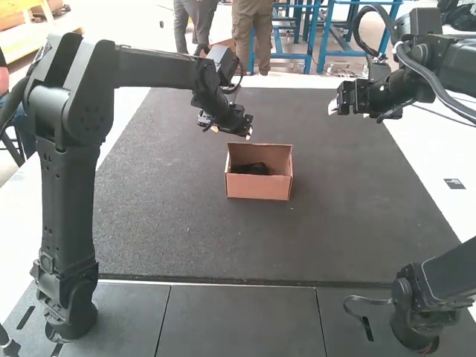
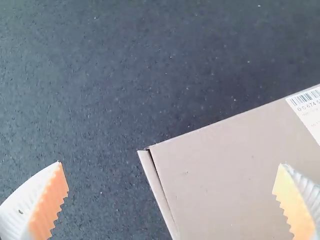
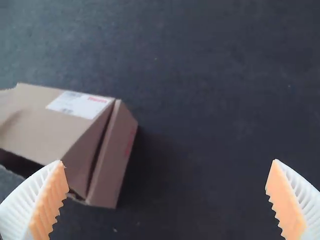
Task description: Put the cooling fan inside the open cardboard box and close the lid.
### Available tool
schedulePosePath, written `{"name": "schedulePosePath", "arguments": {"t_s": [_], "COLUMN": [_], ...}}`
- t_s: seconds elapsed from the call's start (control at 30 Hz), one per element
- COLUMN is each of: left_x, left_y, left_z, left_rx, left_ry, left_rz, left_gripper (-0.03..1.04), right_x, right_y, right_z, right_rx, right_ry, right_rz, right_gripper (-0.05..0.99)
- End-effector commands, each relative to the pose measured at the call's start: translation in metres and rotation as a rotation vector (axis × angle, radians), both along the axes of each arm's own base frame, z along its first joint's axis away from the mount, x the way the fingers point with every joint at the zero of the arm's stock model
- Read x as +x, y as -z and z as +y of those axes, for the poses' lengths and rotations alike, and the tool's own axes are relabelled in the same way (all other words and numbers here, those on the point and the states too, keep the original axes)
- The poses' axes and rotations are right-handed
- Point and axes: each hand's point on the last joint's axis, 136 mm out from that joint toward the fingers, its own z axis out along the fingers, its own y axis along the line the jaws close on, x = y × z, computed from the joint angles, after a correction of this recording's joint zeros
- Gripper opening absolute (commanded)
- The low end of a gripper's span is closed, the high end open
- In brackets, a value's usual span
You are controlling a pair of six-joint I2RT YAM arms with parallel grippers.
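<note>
Left fingers (image 2: 47,202): spread wide, nothing between them. Right fingers (image 3: 47,202): also wide and empty.

Left gripper (image 1: 242,126) hangs just above and behind the cardboard box (image 1: 258,186), angled down toward its upright lid (image 1: 260,155), with the arm stretched forward over the mat (image 1: 149,208).

Right gripper (image 1: 336,103) is raised, well apart from the box at its right rear.

Cooling fan (image 1: 250,168) lies as a dark shape inside the box.

Judgement: the lid is thin, light card and creases easily. Push its free top edge forward rather than pinch it. The light box may slide.
</note>
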Motion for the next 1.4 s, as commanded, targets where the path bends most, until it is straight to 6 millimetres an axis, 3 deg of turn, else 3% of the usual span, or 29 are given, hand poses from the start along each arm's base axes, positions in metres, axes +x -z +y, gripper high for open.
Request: {"name": "schedulePosePath", "arguments": {"t_s": [0.0,0.43,0.63,0.83,1.07,1.17,1.23,1.37], "left_x": [-0.001,-0.040,-0.054,-0.061,-0.059,-0.042,-0.030,-0.007], "left_y": [0.000,0.021,0.042,0.059,0.062,0.037,-0.003,-0.100], "left_z": [-0.005,-0.025,-0.026,-0.021,-0.022,-0.031,-0.038,-0.043], "left_rx": [0.017,0.069,0.089,0.101,0.096,0.051,0.006,-0.104], "left_ry": [0.015,0.081,0.089,0.086,0.085,0.078,0.075,0.063], "left_rz": [0.006,0.115,0.158,0.184,0.173,0.094,0.017,-0.167], "left_gripper": [0.97,0.97,0.97,0.97,0.97,0.97,0.97,0.97], "right_x": [0.008,0.015,0.014,0.011,0.011,0.011,0.012,0.016], "right_y": [-0.016,-0.013,-0.011,-0.008,-0.005,-0.007,-0.011,-0.024], "right_z": [0.000,0.004,0.005,0.006,0.005,0.006,0.008,0.013], "right_rx": [0.035,0.051,0.058,0.062,0.064,0.065,0.075,0.092], "right_ry": [0.006,-0.002,-0.007,-0.007,-0.005,-0.006,-0.017,-0.036], "right_rz": [-0.029,-0.011,-0.002,0.014,0.021,0.015,0.007,-0.029], "right_gripper": [0.90,0.90,0.90,0.90,0.90,0.90,0.90,0.90]}}
